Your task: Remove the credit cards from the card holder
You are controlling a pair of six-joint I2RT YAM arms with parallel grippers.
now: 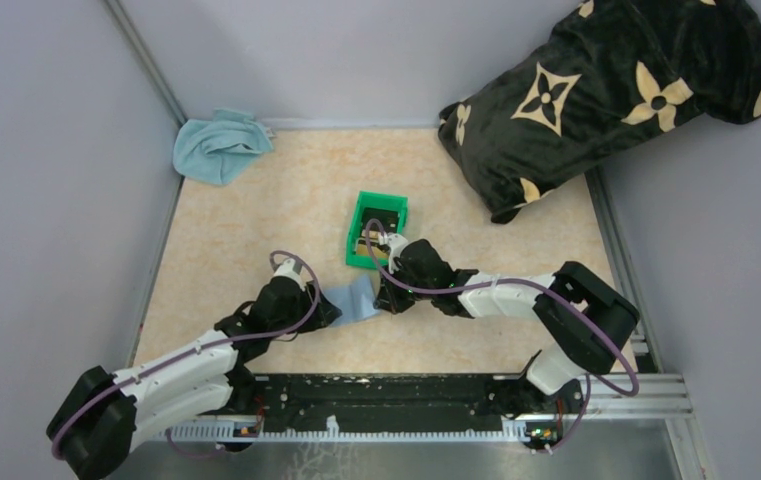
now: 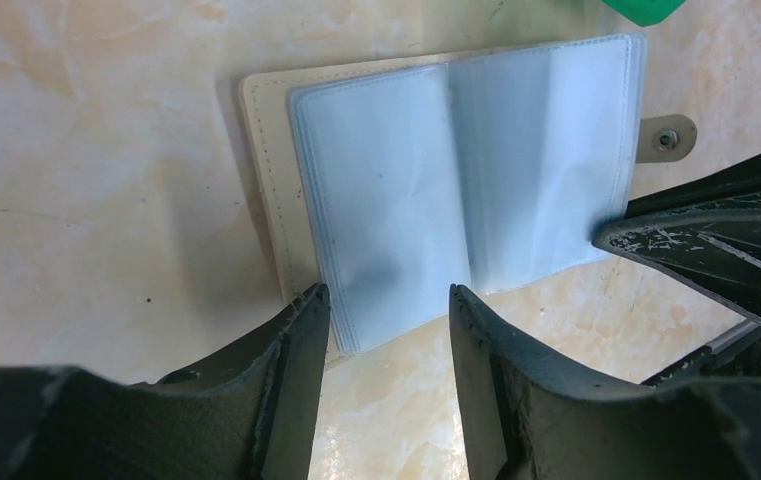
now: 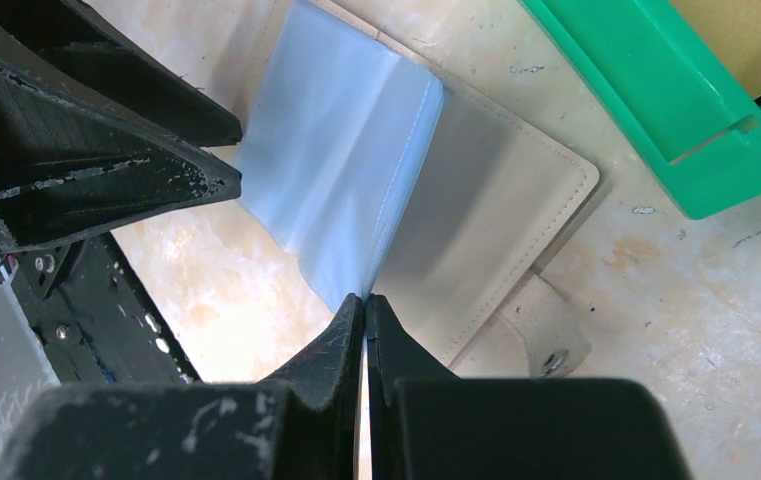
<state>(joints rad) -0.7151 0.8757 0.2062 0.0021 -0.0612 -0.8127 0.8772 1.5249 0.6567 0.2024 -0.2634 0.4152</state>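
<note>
The right end effector (image 3: pixel 366 305) pinches a card holder (image 3: pixel 496 230) sleeve; the spread left end effector (image 2: pixel 388 297) should clamp the edge between its fingers.

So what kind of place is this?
Probably a robot lab test cell: plain grey walls box in a small tabletop, a left arm and right arm sit bolted to a metal rail, and a pillow and towel lie around like props.

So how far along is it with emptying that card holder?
Nearly done, it seems. Tan and dark credit cards already lie in the green bin, and the visible clear sleeves of the card holder look empty. Right now the right pincer is shut on one sleeve leaf while the left pincer stands open at the holder's edge. Left: checking the hidden sleeves.
</note>
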